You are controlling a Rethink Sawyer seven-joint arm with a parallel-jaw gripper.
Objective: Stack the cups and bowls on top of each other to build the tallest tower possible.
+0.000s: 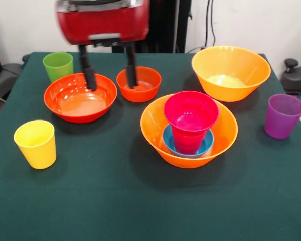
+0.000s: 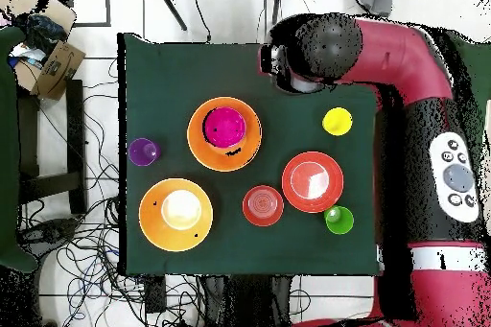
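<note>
Fingers (image 1: pixel 89 75) spread wide, gripping nothing, gripper (image 1: pixel 109 74) hanging high over bare cloth, well in front of wide red-orange bowl (image 1: pixel 80 98) and small red-orange bowl (image 1: pixel 138 84) | tower (image 1: pixel 189 128) sitting just beside: crimson cup in blue bowl in orange bowl | risk: fingers descending here may be meeting only bare cloth, no bowls.

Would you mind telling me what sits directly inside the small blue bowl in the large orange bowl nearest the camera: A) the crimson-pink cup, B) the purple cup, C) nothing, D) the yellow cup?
A: the crimson-pink cup stands upright in the small blue bowl, which rests in the large orange bowl.
</note>
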